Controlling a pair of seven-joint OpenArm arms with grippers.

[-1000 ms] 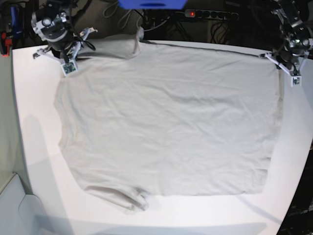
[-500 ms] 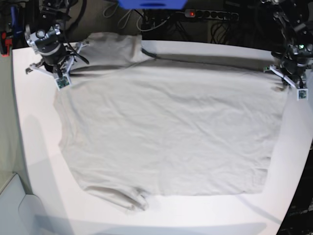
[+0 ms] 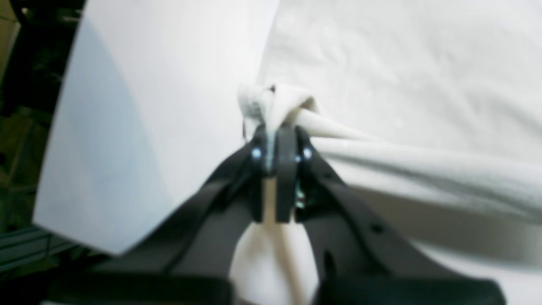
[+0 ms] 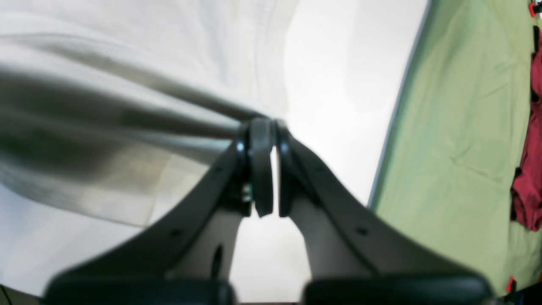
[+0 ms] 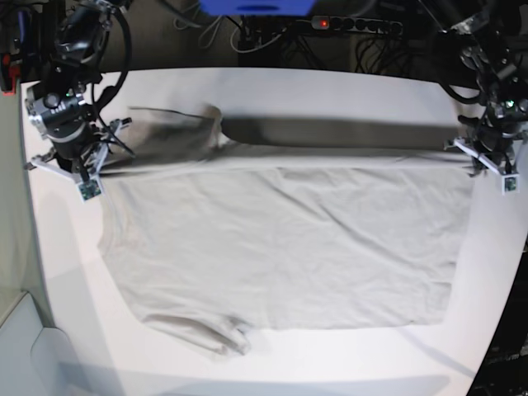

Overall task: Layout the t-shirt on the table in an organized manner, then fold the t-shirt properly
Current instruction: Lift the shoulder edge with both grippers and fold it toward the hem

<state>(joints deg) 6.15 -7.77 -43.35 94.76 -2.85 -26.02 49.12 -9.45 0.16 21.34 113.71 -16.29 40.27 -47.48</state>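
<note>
The t-shirt (image 5: 280,247) lies spread across the middle of the white tabletop (image 5: 330,87), most of it flat. Its far edge is lifted off the surface and stretched into a taut line between the two arms. The near sleeve (image 5: 219,334) lies bunched at the shirt's near edge, and the far sleeve (image 5: 177,128) hangs crumpled just beside the right claw.

The right claw (image 5: 82,161) is pinched closed on the shirt's far corner at the collar end; from its wrist view the cloth runs in a tight, shadowed ridge straight into the closed tips. The left claw (image 5: 487,157) is likewise clamped on the far corner at the hem end, and its wrist view shows a small tuft of fabric (image 3: 271,103) poking out beyond the tips.

To my eye this is mere straightening, not a fold: the far edge is raised and held tight, ready to lay back down at the far side. The next move calls for both arms lowering together at the far side of the shirt, keeping the edge tight so it lands flat, then letting go. The loose far sleeve could tuck under badly.
</note>
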